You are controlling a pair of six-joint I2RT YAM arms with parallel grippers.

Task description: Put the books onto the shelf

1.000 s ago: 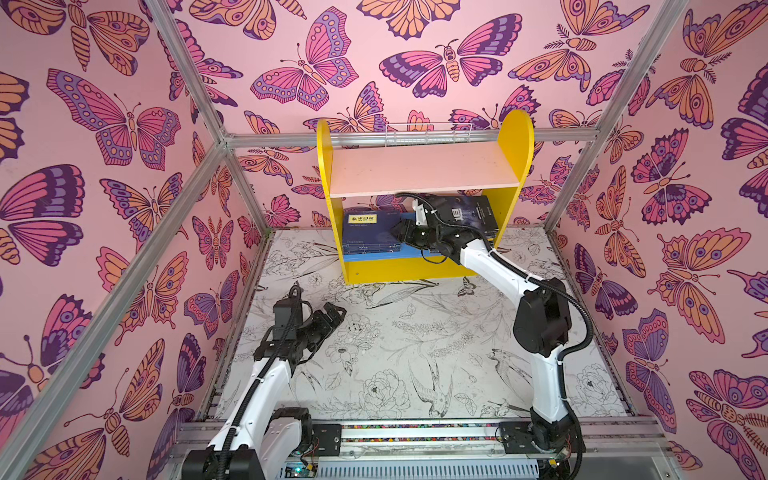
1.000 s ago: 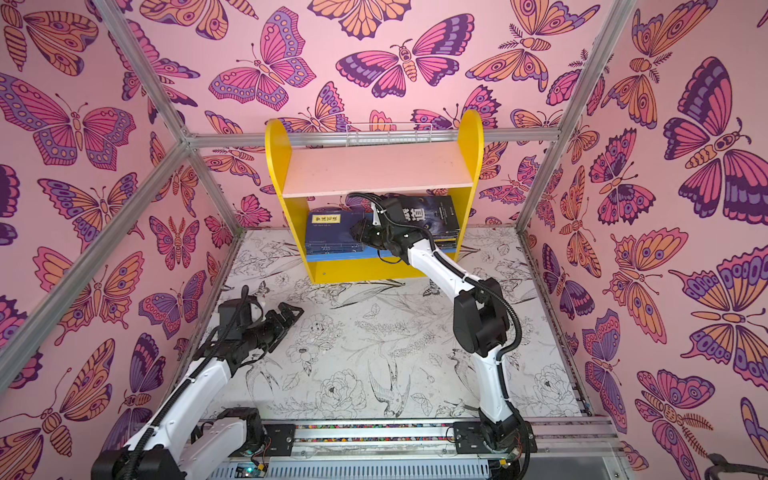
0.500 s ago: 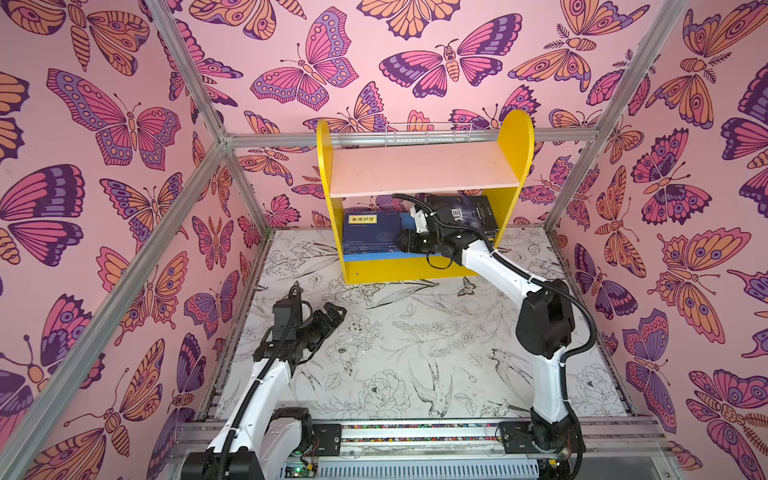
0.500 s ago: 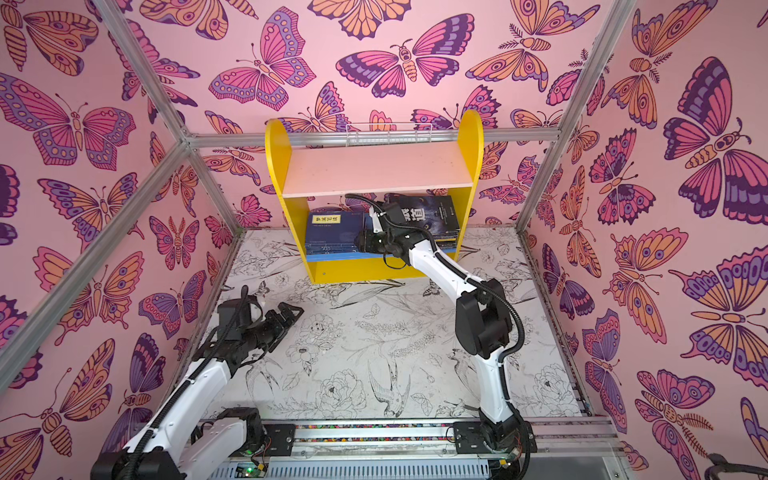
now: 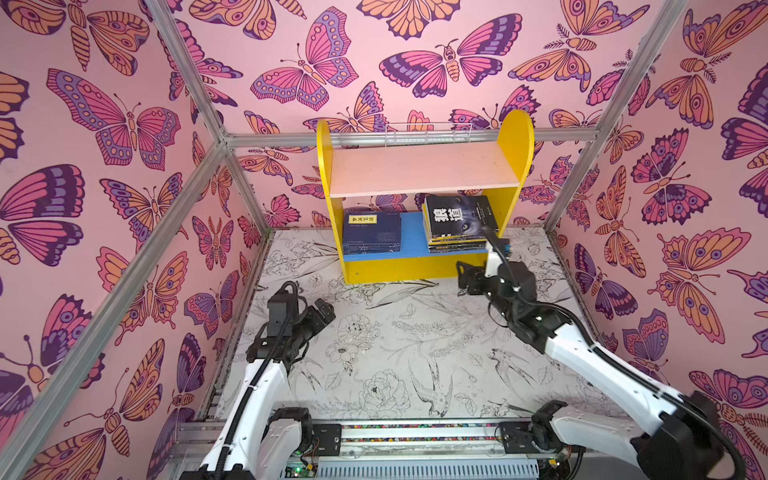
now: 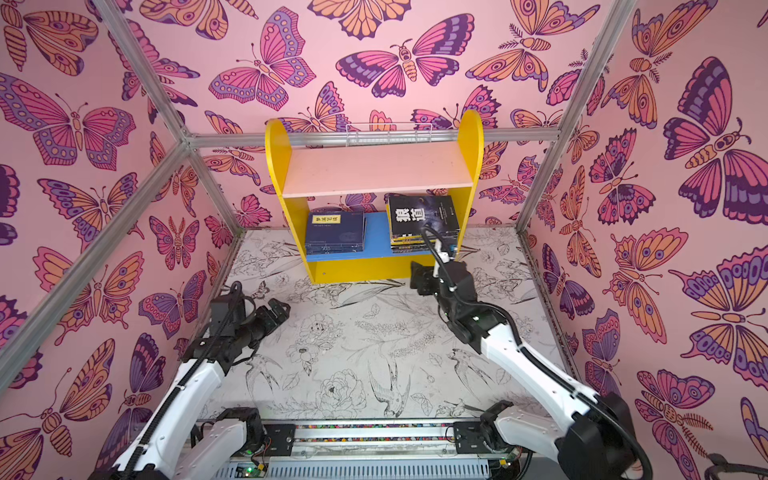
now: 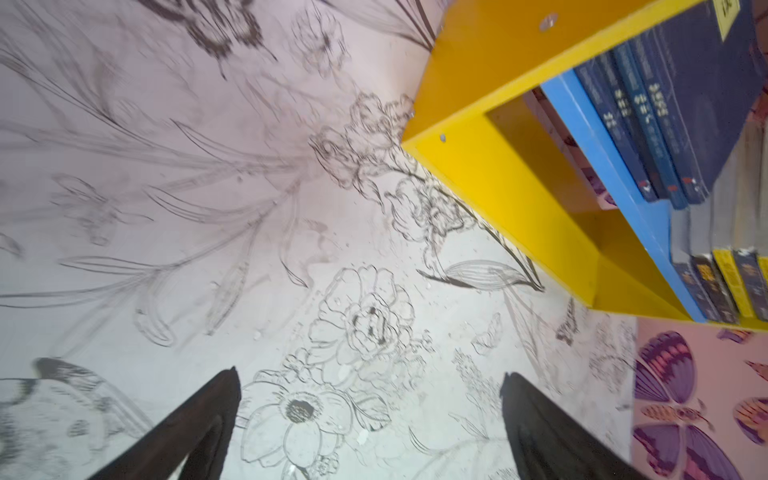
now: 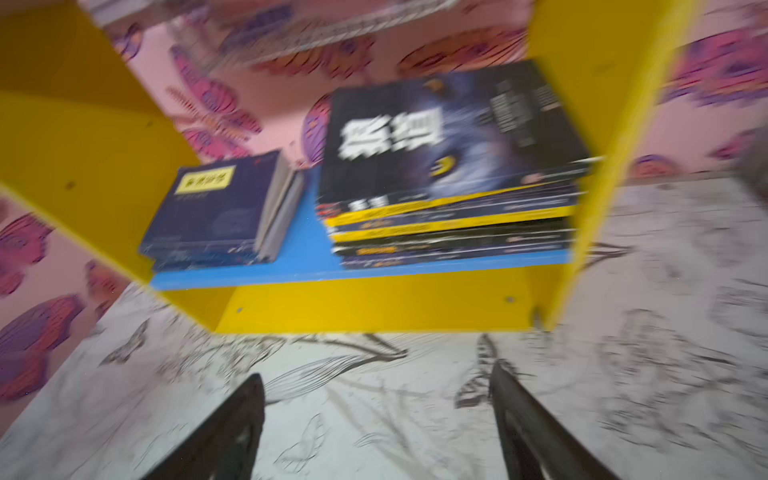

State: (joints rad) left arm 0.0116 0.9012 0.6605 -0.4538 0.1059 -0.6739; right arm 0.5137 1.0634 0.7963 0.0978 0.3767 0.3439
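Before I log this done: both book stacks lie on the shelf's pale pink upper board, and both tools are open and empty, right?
Wrong board: both top views show the navy paperback stack and the black-topped stack on the blue lower board of the yellow-sided wooden shelf, not the pale pink upper board. The left tool and right tool are open and empty.
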